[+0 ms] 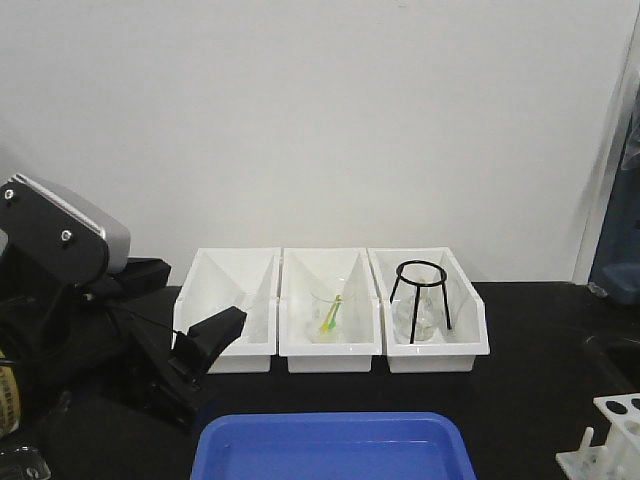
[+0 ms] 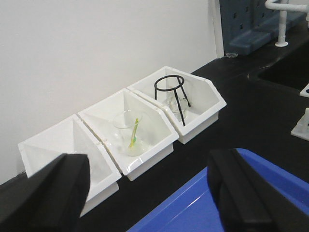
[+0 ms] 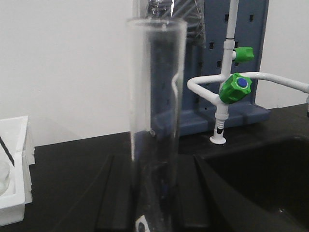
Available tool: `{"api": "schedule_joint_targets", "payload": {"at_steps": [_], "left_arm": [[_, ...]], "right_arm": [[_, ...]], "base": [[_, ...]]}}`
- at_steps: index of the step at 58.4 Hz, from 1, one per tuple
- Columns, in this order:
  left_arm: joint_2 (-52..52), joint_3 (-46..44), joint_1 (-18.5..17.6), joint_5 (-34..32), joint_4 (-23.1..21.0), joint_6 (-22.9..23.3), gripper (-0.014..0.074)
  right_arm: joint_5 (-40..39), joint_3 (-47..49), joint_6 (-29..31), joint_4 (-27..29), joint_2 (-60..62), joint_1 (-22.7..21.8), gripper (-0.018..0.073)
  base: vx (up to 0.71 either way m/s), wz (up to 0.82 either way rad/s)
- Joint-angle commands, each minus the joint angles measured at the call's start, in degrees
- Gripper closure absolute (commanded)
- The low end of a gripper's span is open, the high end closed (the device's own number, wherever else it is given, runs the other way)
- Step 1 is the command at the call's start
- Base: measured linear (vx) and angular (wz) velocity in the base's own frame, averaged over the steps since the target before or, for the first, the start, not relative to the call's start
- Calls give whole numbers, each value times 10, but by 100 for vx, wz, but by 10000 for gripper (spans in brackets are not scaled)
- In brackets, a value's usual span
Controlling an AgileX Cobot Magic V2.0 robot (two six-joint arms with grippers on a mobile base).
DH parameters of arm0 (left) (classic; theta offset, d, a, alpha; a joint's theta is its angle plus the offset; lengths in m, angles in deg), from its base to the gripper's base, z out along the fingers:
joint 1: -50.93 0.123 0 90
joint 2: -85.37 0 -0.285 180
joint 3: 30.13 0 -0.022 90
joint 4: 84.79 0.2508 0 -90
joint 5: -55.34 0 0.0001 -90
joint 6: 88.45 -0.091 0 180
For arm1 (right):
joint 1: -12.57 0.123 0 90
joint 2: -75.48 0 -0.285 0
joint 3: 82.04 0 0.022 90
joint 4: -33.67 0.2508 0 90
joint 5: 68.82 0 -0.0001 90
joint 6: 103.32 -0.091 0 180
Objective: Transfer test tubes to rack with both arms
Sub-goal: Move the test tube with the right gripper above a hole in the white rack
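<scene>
A clear glass test tube stands upright in the right wrist view, its round open rim at the top. My right gripper is shut on its lower part, with a black finger on each side. The white rack shows at the bottom right corner of the front view, holes on top and a peg at its left. My left gripper is open with nothing between its fingers, hanging by the far-left corner of the blue tray. In the front view the left gripper sits in front of the leftmost bin.
Three white slanted bins line the back wall. The middle one holds a beaker with a green-yellow stick; the right one holds a black tripod stand over glassware. A sink and a white tap with green knobs lie to the right.
</scene>
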Motion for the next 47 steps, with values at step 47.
{"api": "schedule_joint_targets", "payload": {"at_steps": [47], "left_arm": [[14, -18, -3, 51, 40, 1, 4]], "right_arm": [[-127, 16, -105, -50, -103, -4, 565]], "base": [[0, 0]]}}
